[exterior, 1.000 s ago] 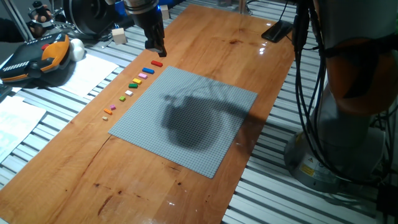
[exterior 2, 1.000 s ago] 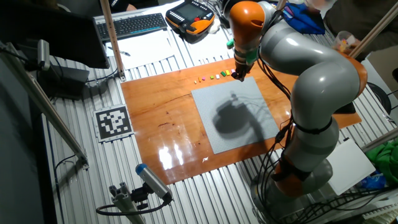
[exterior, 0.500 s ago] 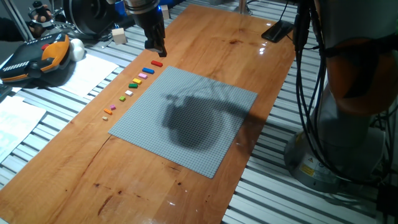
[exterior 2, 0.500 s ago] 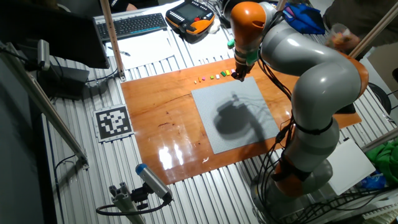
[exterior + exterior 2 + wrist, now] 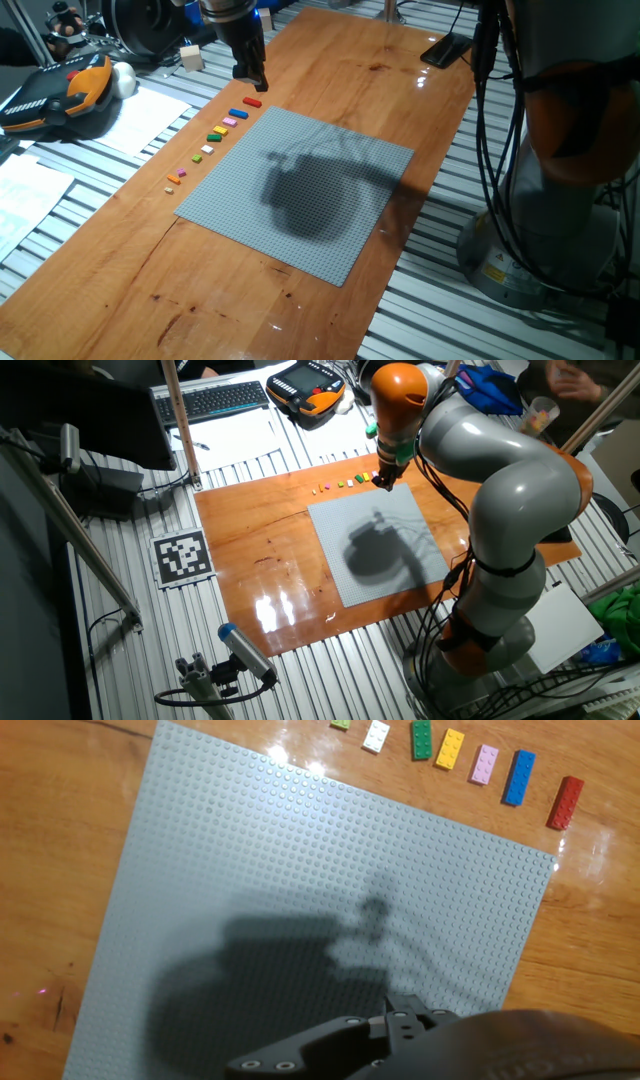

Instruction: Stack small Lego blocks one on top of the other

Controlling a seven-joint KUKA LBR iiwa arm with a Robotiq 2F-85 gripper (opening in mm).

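Wooden table (image 5: 330, 60) with grey baseplate (image 5: 300, 185); Lego blocks (image 5: 224, 124) line its 9 o'clock edge. Gripper (image 5: 250, 75) hovers near the red block (image 5: 252, 101), jaws shut. A centred, vertical descent seems advisable.

I count a loose row of tiny flat plastic bricks lying on the wood along one edge of the grey plate, none stacked, each apart from its neighbour. From the hand view: small red rectangular brick (image 5: 565, 802) at the row's end nearest the plate's corner, long, studs up, slightly tilted. Next, long blue brick (image 5: 518, 777). Then short pink brick (image 5: 484, 764), yellow brick (image 5: 450, 749), dark green brick (image 5: 421, 739), white brick (image 5: 376, 736). A light green piece (image 5: 341, 724) is cut by the frame edge. From one fixed view, a tiny orange brick (image 5: 172, 180) sits at the far end.
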